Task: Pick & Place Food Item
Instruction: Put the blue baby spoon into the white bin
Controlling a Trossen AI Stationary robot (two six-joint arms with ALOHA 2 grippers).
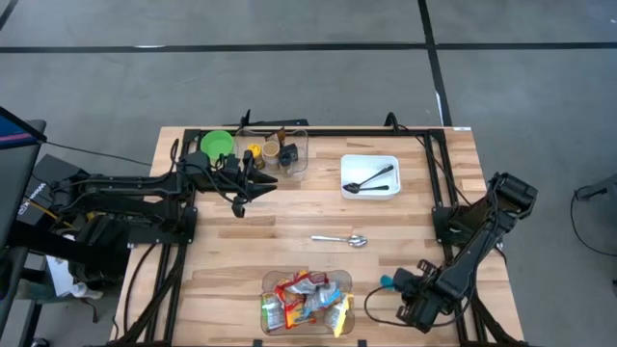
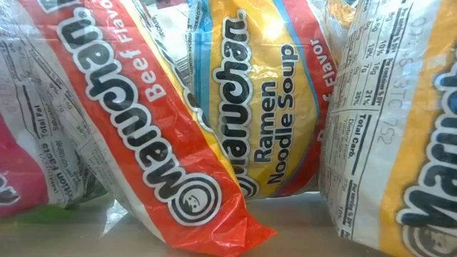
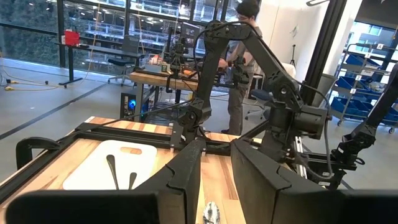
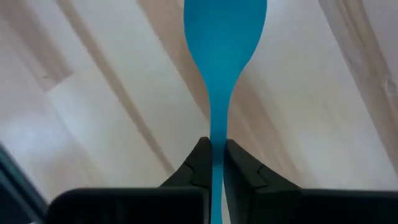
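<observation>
Lower right of the table, the right gripper is pinching a smooth blue plastic spoon by its thin handle; the left gripper's fingers sit narrowly parted, empty. Crinkly ramen packets are lying in the clear bin at bottom centre.

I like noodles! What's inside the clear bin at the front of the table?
The bin holds ramen packets, red, orange and yellow, piled on each other. Whatever lies beneath the pile is covered.
</observation>
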